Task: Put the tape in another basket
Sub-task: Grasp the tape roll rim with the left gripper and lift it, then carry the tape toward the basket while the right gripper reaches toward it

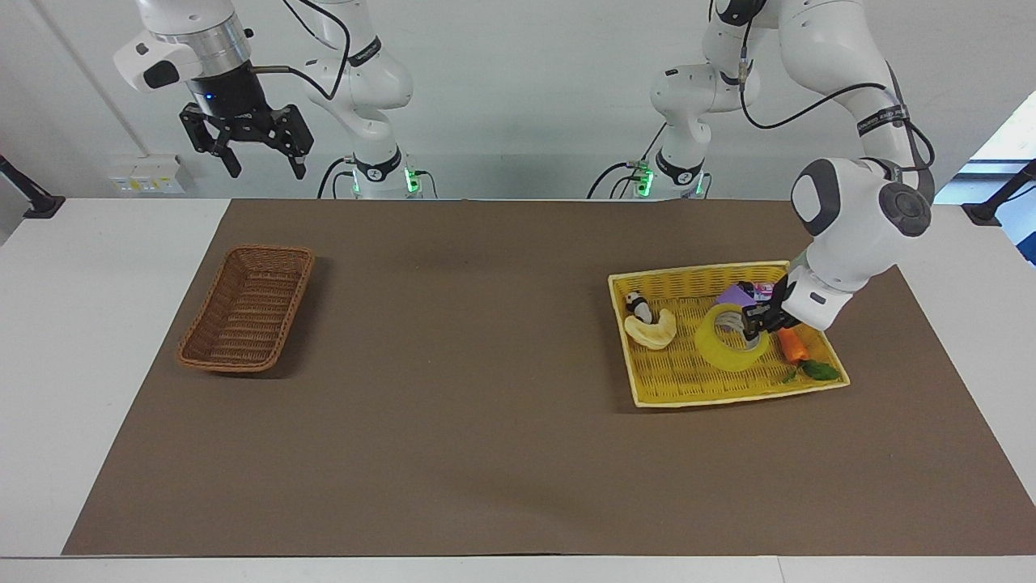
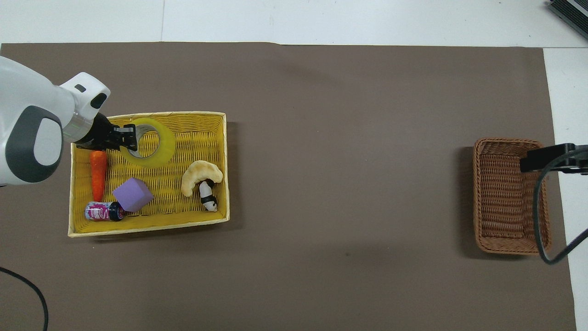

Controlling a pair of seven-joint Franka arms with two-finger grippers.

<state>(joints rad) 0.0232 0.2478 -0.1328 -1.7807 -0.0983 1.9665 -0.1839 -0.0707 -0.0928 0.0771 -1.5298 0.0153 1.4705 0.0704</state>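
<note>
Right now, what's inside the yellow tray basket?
Inside the yellow tray basket: tape gripped by the left pincer, carrot, purple block, small can, curved toy, panda figure. The left arm covers the corner by the carrot's top.

The tape (image 1: 729, 346) clamped between the left gripper (image 1: 753, 321)'s black jaws is translucent yellow with a pale grey-white core. Beneath the jaws, the tray-basket (image 1: 701, 390) is bright yellow weave. Beside them lie an orange carrot (image 1: 793, 346) with green leaves and a purple block (image 1: 735, 295). The other basket (image 1: 247, 308) is dark brown wicker.
</note>
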